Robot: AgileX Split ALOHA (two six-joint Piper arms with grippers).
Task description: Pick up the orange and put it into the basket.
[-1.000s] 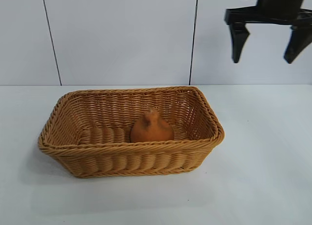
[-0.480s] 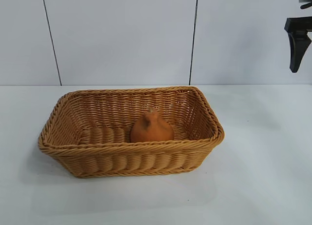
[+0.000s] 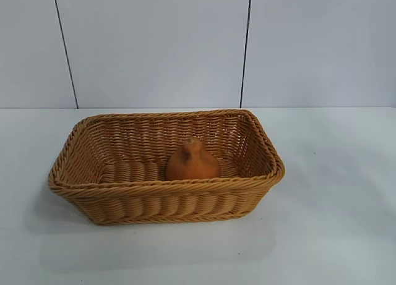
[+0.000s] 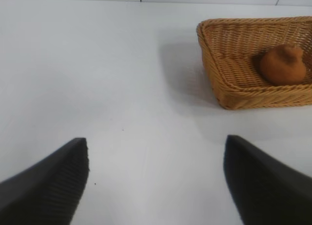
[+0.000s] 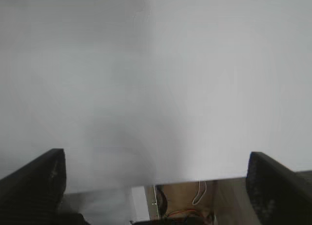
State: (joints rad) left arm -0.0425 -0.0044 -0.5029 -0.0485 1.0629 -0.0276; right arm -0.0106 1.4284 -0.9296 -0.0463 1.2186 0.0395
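Inside the basket [image 3: 162,192], the orange [image 3: 192,162] sits on the woven floor against the near wall, free of any grip. Left gripper [image 4: 156,183] is parked well apart over bare table [image 3: 334,223], jaws spread and empty. Right gripper [image 5: 156,186] is likewise wide open, holding nothing, beyond the table edge. Residual risk appears low: only an arm sweep catching the rim could tip the basket.

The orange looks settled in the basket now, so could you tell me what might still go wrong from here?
Little seems at stake. The orange sits inside the basket, close to its front wall, so a bump to the basket might roll it. The left end effector is open beside the basket over bare table; any sweep toward the basket could shove it.
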